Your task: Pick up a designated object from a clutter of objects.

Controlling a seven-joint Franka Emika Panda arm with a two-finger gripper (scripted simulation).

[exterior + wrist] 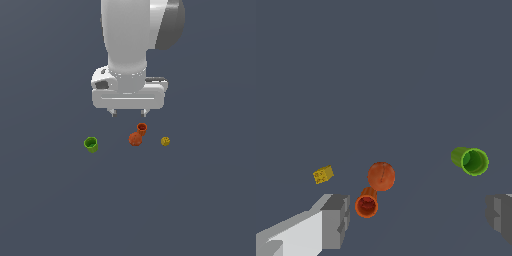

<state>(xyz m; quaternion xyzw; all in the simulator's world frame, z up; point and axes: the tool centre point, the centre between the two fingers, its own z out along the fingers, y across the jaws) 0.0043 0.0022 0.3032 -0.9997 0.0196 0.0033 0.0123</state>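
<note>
The designated object, a small bright green cup (91, 144) (470, 160), sits on the dark floor toward the exterior view's left, apart from the rest of the clutter. My gripper (129, 114) (418, 220) hangs above the floor, behind the objects in the exterior view, open with nothing between its fingers (336, 220). It is nearer the orange-red cup (142, 128) (366, 204) than the green one. An orange-red roundish lump (135, 139) (381, 176) touches or nearly touches that orange-red cup. A small yellow lump (165, 141) (323, 174) lies toward the exterior view's right.
All the objects rest on a flat dark grey floor (128, 210). The white arm (130, 40) rises behind the gripper at the top of the exterior view.
</note>
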